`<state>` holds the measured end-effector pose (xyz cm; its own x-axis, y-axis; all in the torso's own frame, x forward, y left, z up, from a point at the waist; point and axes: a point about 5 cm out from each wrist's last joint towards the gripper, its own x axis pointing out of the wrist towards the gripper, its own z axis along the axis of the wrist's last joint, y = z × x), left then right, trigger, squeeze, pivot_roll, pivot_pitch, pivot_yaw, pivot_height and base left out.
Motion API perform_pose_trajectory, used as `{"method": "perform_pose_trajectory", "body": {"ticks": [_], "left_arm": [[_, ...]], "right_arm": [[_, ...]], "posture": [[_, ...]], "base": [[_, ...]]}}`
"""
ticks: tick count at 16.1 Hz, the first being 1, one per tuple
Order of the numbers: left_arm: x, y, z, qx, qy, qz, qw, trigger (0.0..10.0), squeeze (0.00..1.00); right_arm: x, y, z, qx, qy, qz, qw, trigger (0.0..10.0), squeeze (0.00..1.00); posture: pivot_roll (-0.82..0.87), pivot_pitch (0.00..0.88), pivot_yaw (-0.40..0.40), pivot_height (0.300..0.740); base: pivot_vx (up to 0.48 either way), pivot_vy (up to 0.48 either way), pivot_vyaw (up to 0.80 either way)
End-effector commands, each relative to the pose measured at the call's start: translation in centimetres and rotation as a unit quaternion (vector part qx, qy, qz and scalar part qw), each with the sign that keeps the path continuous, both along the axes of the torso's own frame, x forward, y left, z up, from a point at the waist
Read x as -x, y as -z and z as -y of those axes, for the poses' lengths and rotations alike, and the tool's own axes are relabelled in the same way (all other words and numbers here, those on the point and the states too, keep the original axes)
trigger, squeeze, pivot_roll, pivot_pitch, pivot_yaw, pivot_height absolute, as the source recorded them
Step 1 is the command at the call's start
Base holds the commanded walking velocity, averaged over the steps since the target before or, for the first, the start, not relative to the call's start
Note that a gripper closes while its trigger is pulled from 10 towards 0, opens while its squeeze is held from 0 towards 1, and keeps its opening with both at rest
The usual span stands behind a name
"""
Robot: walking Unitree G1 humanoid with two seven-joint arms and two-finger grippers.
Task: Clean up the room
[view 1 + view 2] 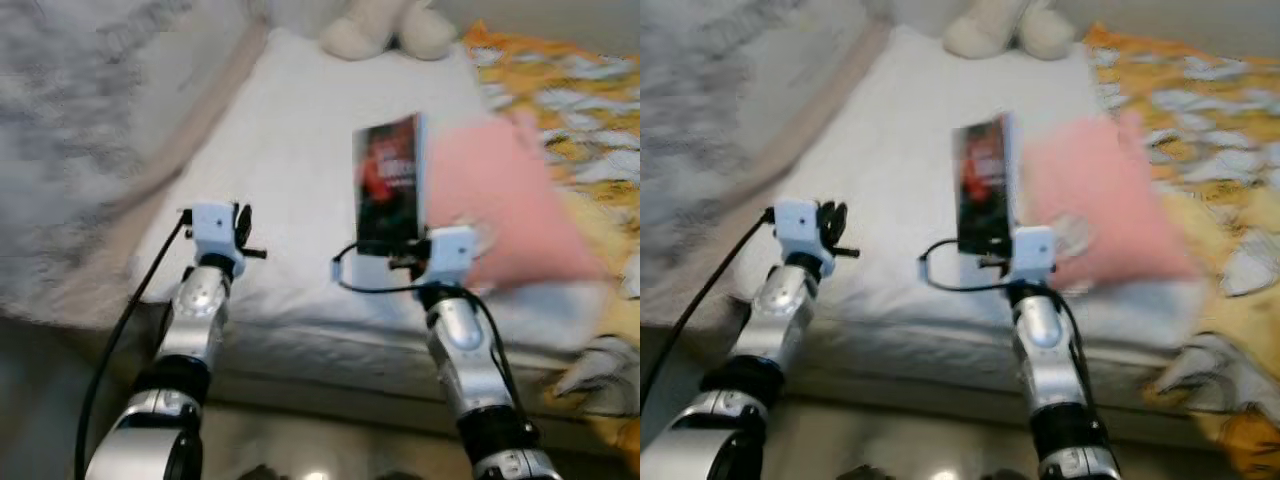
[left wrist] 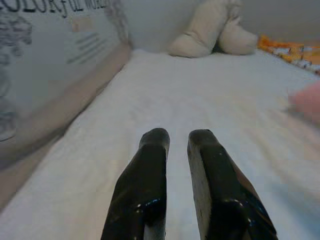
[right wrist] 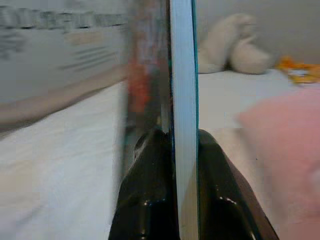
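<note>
My right gripper (image 3: 174,139) is shut on a book (image 1: 388,180) with a dark cover and a red picture. It holds the book upright by its lower edge over the white bed sheet (image 1: 270,150). In the right wrist view the book's blue-white page edge (image 3: 182,75) stands between the two fingers. My left gripper (image 2: 176,136) hovers low over the sheet to the left of the book, fingers close together with nothing between them. A pink pillow (image 1: 500,200) lies on the bed just right of the book.
A cream plush toy (image 1: 385,28) sits at the far end of the bed. A yellow-and-orange patterned blanket (image 1: 575,90) covers the bed's right side. A grey printed panel (image 1: 70,120) runs along the left. The bed's front edge (image 1: 330,345) is under my arms.
</note>
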<state>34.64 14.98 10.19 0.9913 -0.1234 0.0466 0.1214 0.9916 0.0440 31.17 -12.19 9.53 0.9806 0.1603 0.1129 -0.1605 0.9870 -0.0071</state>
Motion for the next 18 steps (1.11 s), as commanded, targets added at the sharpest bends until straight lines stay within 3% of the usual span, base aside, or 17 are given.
{"method": "perform_pose_trajectory", "body": {"ticks": [1,3,4,7,8,9,10,13,18], "left_arm": [[0.0,0.0,1.0,-0.007,0.014,0.002,1.0,10.0,0.0],[0.0,0.1,1.0,-0.019,0.014,0.002,1.0,10.0,0.0],[0.0,0.3,1.1,-0.044,0.013,-0.004,0.999,10.0,0.0],[0.1,0.4,1.3,-0.022,0.004,-0.005,1.0,10.0,0.0],[0.1,0.4,1.3,-0.017,0.001,-0.003,1.0,10.0,0.0],[0.5,0.3,0.6,0.027,-0.03,0.004,0.999,10.0,0.0],[0.8,0.4,0.3,0.038,-0.053,0.003,0.998,10.0,0.0],[1.1,-0.2,1.0,0.025,-0.048,0.03,0.998,10.0,0.0],[0.9,-0.5,1.4,0.001,-0.035,0.031,0.999,10.0,0.0]], "right_arm": [[-0.5,-1.3,1.6,0.033,0.025,0.038,0.998,0.0,0.0],[-1.5,-3.5,2.7,0.071,0.038,0.087,0.993,0.0,0.0],[-1.9,-3.6,3.1,0.044,0.045,0.073,0.995,0.0,0.0],[-1.6,-1.3,3.6,-0.048,0.062,-0.003,0.997,0.0,0.0],[-1.4,-0.9,3.5,-0.048,0.062,-0.009,0.997,0.0,0.0],[-0.7,0.1,3.1,-0.048,0.061,-0.02,0.997,0.0,0.0],[-0.2,0.8,2.8,-0.068,0.064,-0.035,0.995,0.0,0.0],[-0.3,1.0,2.7,-0.092,0.052,-0.043,0.994,0.0,0.0],[-0.9,0.5,2.8,-0.075,0.042,-0.039,0.996,0.0,0.0]], "posture": [[-0.03,0.0,0.023,0.74],[-0.03,0.0,0.023,0.74],[-0.02,0.0,0.019,0.74],[-0.01,0.0,0.013,0.74],[-0.01,0.0,0.013,0.74],[-0.01,0.0,0.014,0.74],[-0.01,0.0,0.014,0.74],[-0.01,0.0,0.013,0.74],[-0.01,0.0,0.014,0.74]], "base": [[0.0,0.0,0.0],[0.0,0.0,0.0],[0.0,0.0,0.0],[0.0,0.0,0.0],[0.0,0.0,0.0],[0.371,0.0,0.0],[0.472,0.0,0.0],[0.472,0.0,0.0],[0.469,0.0,0.0]]}}
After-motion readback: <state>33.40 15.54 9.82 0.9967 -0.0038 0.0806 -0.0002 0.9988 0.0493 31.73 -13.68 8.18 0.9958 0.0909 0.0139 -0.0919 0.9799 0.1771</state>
